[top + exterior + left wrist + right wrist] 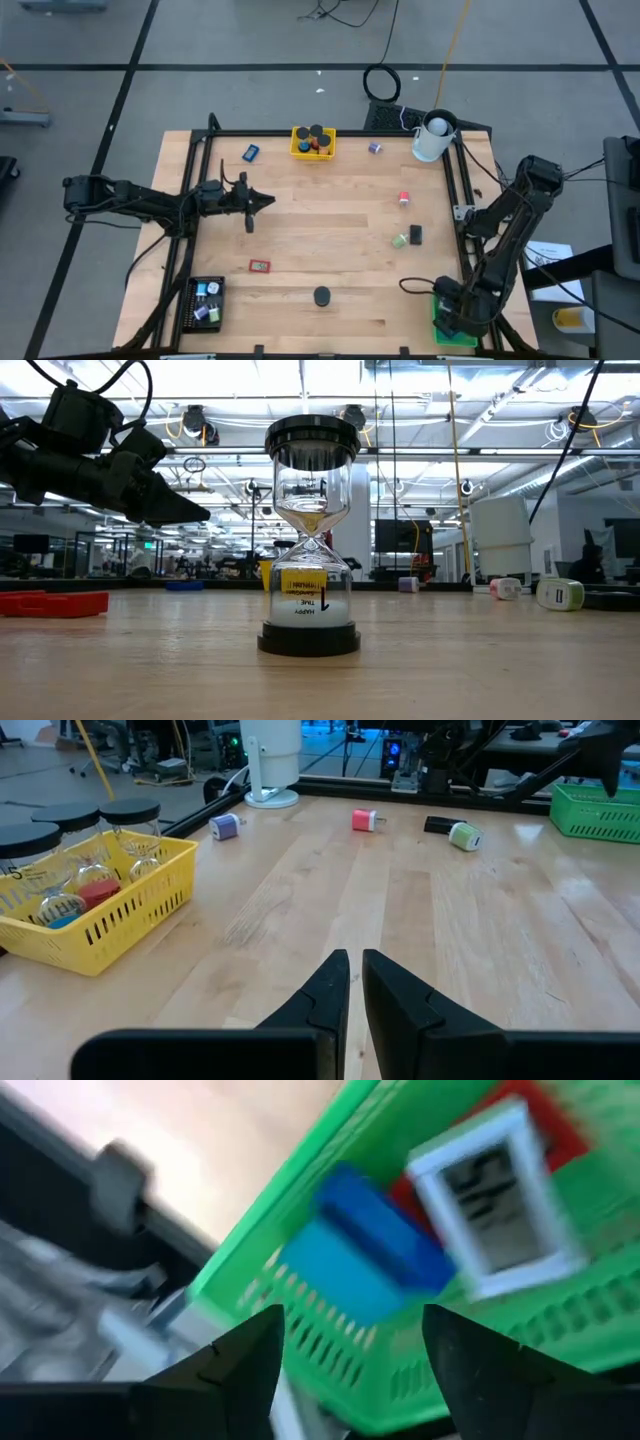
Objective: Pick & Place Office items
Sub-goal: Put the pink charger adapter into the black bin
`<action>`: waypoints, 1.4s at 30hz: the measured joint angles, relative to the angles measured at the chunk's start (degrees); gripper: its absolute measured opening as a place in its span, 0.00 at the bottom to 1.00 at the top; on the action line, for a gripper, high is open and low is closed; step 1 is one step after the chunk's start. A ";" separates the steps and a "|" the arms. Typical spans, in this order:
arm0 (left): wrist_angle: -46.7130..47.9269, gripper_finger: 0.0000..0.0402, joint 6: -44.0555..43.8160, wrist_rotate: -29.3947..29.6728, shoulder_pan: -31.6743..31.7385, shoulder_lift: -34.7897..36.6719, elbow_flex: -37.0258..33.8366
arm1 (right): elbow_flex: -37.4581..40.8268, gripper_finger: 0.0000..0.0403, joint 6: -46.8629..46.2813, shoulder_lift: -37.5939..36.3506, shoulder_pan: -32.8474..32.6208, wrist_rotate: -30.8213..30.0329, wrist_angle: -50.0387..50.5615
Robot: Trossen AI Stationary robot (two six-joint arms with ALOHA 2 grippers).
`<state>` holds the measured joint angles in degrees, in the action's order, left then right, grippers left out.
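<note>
Hovering right gripper (350, 1370) over green tray (330, 1200), fingers apart around nothing, blue block (365, 1260) below, left gripper (355, 990) closed, empty

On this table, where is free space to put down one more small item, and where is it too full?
Bare wood lies in the middle, between the left gripper, the red item and the hourglass. More lies between the yellow tray and the pink block. It is crowded around the green block and in the corner where the right gripper hangs over the green tray.
</note>
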<state>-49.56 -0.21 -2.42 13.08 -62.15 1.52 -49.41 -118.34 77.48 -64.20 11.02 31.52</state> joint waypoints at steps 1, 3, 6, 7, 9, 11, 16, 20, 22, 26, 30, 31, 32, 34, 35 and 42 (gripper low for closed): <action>0.00 0.10 0.00 -0.01 0.00 0.02 0.00 | 0.02 0.58 -0.14 -0.69 -0.02 0.02 -0.73; 0.00 0.10 0.00 0.00 0.00 0.00 0.00 | 0.02 0.55 -0.66 -2.35 -0.08 0.12 -1.42; 0.00 0.10 0.00 0.00 0.00 0.02 0.00 | 0.02 0.47 0.24 -5.10 0.38 -0.31 1.00; 0.00 0.10 0.00 -0.02 0.00 0.02 0.00 | 0.02 0.43 1.41 -5.92 0.74 -0.76 2.48; 0.00 0.10 0.00 0.00 0.00 0.00 0.00 | 0.02 0.34 5.37 -7.32 1.55 -3.61 5.10; 0.00 0.10 0.00 -0.01 0.00 0.01 0.00 | 0.02 0.25 10.78 -8.78 2.74 -7.47 6.76; 0.00 0.10 0.00 -0.01 0.00 0.02 0.00 | 0.02 0.04 30.55 -10.90 7.58 -19.60 7.17; 0.00 0.10 -0.25 -0.05 -0.02 0.01 0.00 | 0.02 0.03 46.84 -10.82 13.65 -28.33 7.31; 0.04 0.10 -1.45 -1.03 -0.02 0.00 0.00 | 0.02 0.04 53.92 -10.36 17.01 -33.61 6.90; 0.04 0.10 -1.18 -2.82 -0.04 0.02 0.00 | 1.91 0.02 67.45 -9.77 22.70 -44.85 0.29; 0.04 0.10 -0.93 -0.86 -0.04 0.01 0.00 | 6.71 0.00 83.33 -9.72 28.10 -48.64 -15.21; 0.01 0.10 -0.47 -0.40 -0.04 0.01 0.00 | 8.23 0.01 87.31 -9.72 29.41 -48.55 -20.07; -0.02 0.10 0.13 -0.18 -0.04 0.00 0.00 | 9.75 0.01 90.82 -9.72 30.59 -48.53 -24.72; -0.14 0.10 0.35 0.38 -0.04 0.00 0.00 | 12.77 0.02 95.28 -9.72 33.01 -48.50 -33.92; -0.30 0.10 0.22 0.48 -0.04 0.02 0.00 | 14.15 0.02 96.90 -9.72 34.24 -48.45 -38.13; -3.06 0.02 3.32 0.95 -1.92 0.02 0.00 | 18.36 0.02 102.99 -9.72 41.19 -48.58 -47.85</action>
<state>-52.62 3.11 -1.47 11.16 -62.13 1.52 -31.05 -15.35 67.77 -23.01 -37.56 -16.33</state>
